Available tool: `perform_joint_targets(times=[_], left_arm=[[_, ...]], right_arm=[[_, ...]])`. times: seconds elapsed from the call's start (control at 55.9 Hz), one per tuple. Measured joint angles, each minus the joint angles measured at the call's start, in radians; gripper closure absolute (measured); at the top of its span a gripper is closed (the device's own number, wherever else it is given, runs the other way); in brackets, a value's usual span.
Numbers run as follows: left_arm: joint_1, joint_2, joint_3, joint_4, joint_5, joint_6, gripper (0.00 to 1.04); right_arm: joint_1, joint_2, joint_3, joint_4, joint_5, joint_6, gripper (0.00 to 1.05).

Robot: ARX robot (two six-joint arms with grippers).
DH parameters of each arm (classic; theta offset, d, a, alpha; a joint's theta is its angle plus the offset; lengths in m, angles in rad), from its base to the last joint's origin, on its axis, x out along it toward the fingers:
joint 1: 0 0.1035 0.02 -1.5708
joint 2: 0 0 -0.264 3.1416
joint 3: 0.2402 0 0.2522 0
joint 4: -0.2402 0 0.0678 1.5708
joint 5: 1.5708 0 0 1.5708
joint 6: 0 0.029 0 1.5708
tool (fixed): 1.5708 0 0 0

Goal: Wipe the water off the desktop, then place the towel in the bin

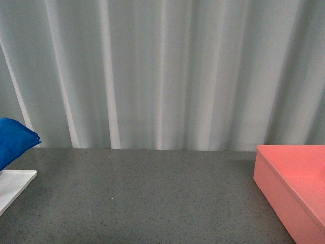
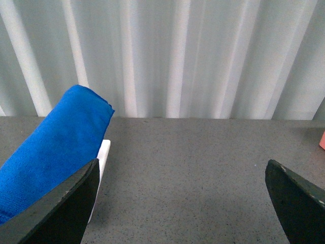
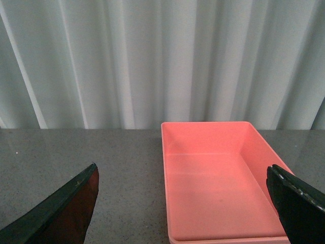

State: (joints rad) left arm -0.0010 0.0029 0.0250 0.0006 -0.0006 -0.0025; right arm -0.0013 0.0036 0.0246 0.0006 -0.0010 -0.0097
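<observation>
Your front camera shows the dark speckled desktop (image 1: 142,198) running back to a pale pleated curtain (image 1: 162,71), with neither arm in view. At the far left edge a corner of the blue towel (image 1: 12,140) pokes into the picture above a flat white board (image 1: 12,185). At the far right stands the back left corner of the salmon-pink bin (image 1: 292,188). The towel and the bin are well apart, with the open grey desktop between them.

The left wrist camera gives you what the front one cuts off. There the towel shows as a thick folded bundle lying slantwise over the white board, and only a narrow strip of the board shows beside it. The left gripper (image 2: 183,203) has its two dark fingers (image 2: 66,203) spread wide, one just in front of the towel and the other over bare desktop. They grip nothing. A sliver of pink at the edge of this view is all it shows of the bin.

The right wrist camera alone looks into the bin. You see its smooth floor, its low straight walls and its full rectangle resting on the desktop. The right gripper (image 3: 180,206) is likewise spread wide and grips nothing, one finger over the desktop and the other at the bin's right side. The towel does not show in this view.
</observation>
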Motion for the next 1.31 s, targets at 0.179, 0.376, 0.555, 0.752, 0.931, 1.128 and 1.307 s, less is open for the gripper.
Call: perform_joint_targets(times=[0.179,0.376,0.555,0.752,0.931,1.128,1.307], left_arm=[[0.0,0.0,0.0,0.0,0.0,0.0,0.07],[0.0,0.0,0.0,0.0,0.0,0.0,0.07],[0.0,0.0,0.0,0.0,0.0,0.0,0.07],[0.057,0.278,0.18,-0.394,0.304,0.103,0.07],[0.008,0.668,0.377,-0.392,0.327,0.179,0.07],[0.013,1.15,0.673,-0.225,0.274,0.242,0.07],[0.017,1.572,1.049,-0.314,0.187,0.305,0.07]], right_arm=[[0.0,0.0,0.0,0.0,0.0,0.0,0.07],[0.0,0.0,0.0,0.0,0.0,0.0,0.07],[0.0,0.0,0.0,0.0,0.0,0.0,0.07],[0.0,0.0,0.0,0.0,-0.004,0.0,0.07],[0.0,0.0,0.0,0.0,0.0,0.0,0.07],[0.0,0.0,0.0,0.0,0.0,0.0,0.07],[0.0,0.0,0.0,0.0,-0.001,0.0,0.07]])
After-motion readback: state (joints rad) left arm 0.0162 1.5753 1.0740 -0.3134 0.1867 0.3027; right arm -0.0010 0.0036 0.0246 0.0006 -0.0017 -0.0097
